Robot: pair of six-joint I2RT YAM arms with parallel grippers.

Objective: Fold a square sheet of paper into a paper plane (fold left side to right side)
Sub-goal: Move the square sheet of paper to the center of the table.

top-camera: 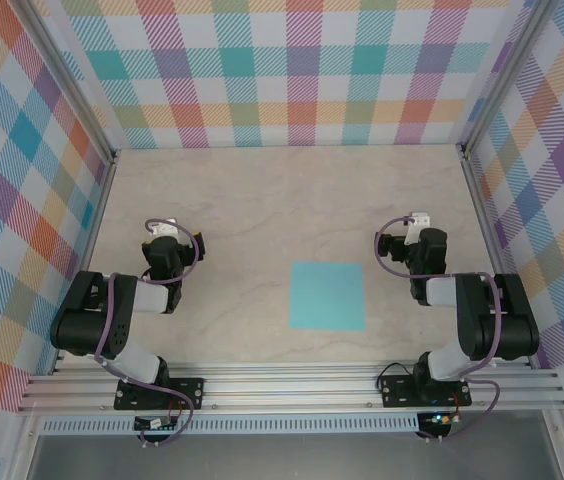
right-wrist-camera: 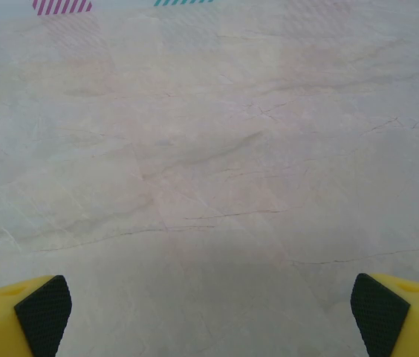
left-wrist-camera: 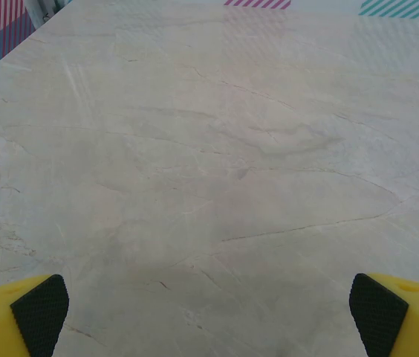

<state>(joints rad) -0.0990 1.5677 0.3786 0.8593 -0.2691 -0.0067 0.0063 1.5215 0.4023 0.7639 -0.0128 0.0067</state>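
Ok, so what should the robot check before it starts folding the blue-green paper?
1. Square sheet of paper lies flat and unfolded on the table: ok.
2. Left gripper open and empty: ok.
3. Right gripper open and empty: ok.
4. Paper sits between the two arms, nearer the right one: ok.
5. A gripper at the paper's left edge, ready to lift it: not ok, both are apart from the paper.
6. Left edge raised enough to pinch: cannot tell.
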